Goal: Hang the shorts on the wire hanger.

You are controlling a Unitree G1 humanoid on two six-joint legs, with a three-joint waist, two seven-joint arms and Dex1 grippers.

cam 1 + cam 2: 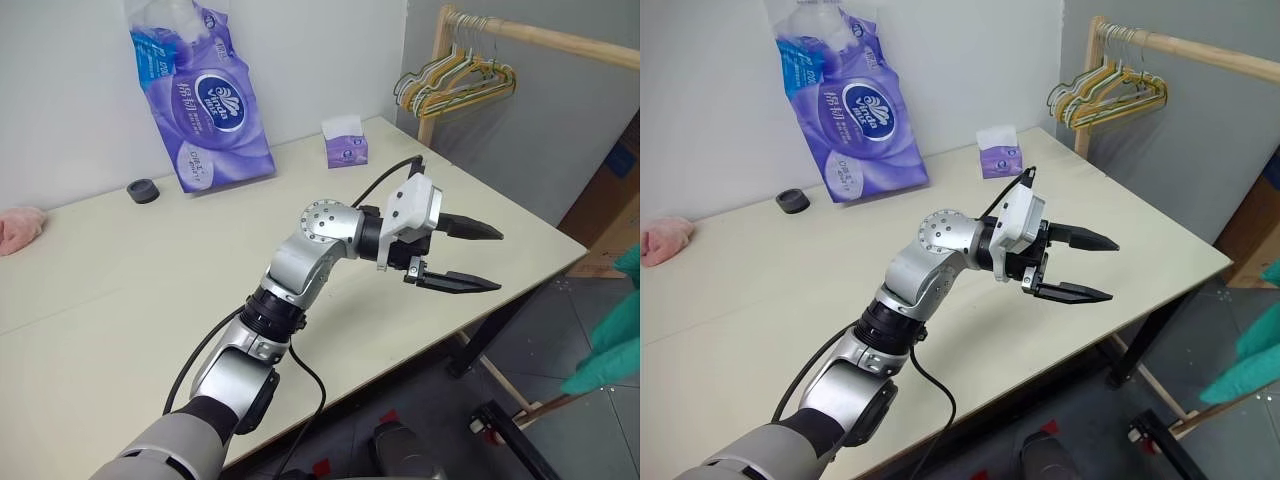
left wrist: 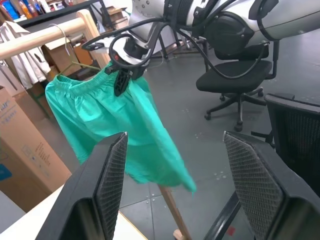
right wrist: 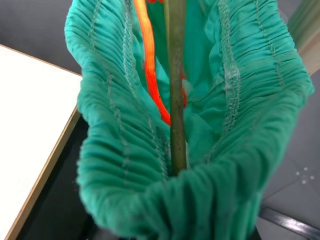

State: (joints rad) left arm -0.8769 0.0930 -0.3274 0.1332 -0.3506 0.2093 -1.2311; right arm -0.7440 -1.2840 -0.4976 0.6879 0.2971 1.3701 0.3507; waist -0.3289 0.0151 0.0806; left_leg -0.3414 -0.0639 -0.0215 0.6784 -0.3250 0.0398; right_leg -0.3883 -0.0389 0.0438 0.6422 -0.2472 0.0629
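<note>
left gripper (image 1: 478,257): held out level above the right side of the table (image 1: 120,270), its two black fingers (image 1: 470,228) spread well apart with nothing between them; in its own wrist view the fingers stand wide on either side with open space in the gap.
right gripper (image 2: 121,80): seen from the left wrist view, past the left fingers and well apart from them; its dark fingers are pinched together on the gathered waistband of the shorts (image 2: 117,127), so the cloth hangs from the grip.
shorts: teal-green, hanging loose below the right fingers over the grey floor (image 2: 200,120), beyond the table's edge; the waistband is bunched at the pinch and the legs droop down. a strip of the same cloth shows at the far right of the head views, off the table.
wire hanger (image 3: 175,85): in the right wrist view a thin olive-grey wire runs straight away from the fingers and passes inside the open waistband, with ruffled elastic on both sides of it; whether the wire touches the cloth i cannot tell.
orange strip (image 3: 150,65): a bright orange band lies inside the shorts just beside the wire.
clothes rail (image 1: 540,38): wooden bar beyond the right end of the table, with several hangers (image 1: 455,85) on it, well apart from the left fingers.
table items: a purple tissue pack (image 1: 205,105), a small tissue box (image 1: 345,142), a dark round cap (image 1: 143,190) and a pink cloth (image 1: 18,228), all far from the left fingers.
</note>
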